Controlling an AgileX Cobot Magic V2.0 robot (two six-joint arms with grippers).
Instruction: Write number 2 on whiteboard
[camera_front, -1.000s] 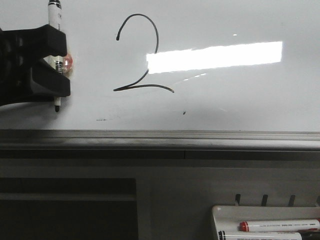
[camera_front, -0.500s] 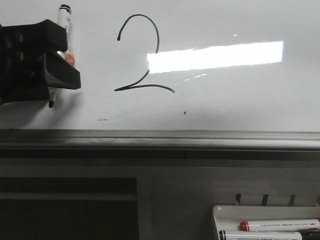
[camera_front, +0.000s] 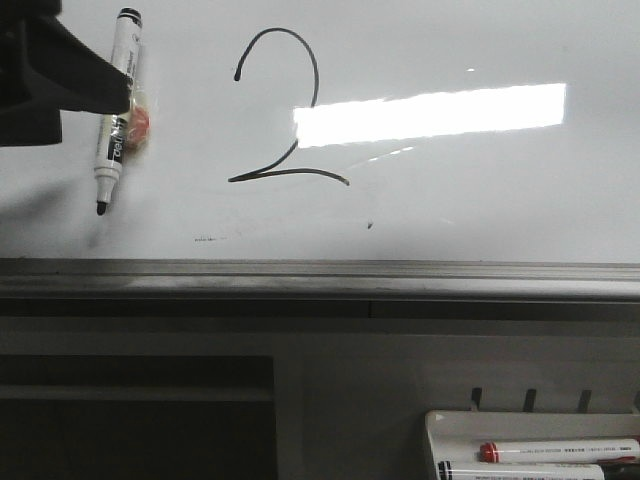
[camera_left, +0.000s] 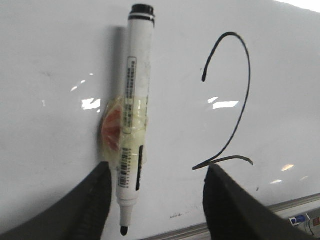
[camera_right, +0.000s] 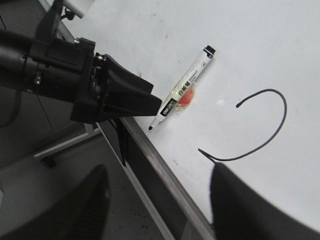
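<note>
The number 2 (camera_front: 300, 171) is drawn in thin black line on the whiteboard (camera_front: 450, 210). It also shows in the left wrist view (camera_left: 248, 75) and the right wrist view (camera_right: 285, 112). A white marker (camera_front: 117, 100) with a black tip pointing down clings to the board left of the 2, with an orange lump (camera_front: 141, 124) taped to it. My left gripper (camera_left: 155, 200) is open, its jaws wide either side of the marker's (camera_left: 134, 100) lower end, not gripping it. My right gripper (camera_right: 157, 200) is open and empty, over the board's lower edge.
The board's grey metal lower edge (camera_front: 320, 270) runs across the front view. A white marker tray (camera_front: 445, 425) at the lower right holds a red-capped marker (camera_front: 560, 452) and another. A bright light reflection (camera_front: 430, 113) lies right of the 2. Small dark specks (camera_front: 370, 224) sit below it.
My left gripper has opened, let go of the marker and drawn back up and to the left. The marker stays on the board, slightly tilted. The 2 is unchanged.
</note>
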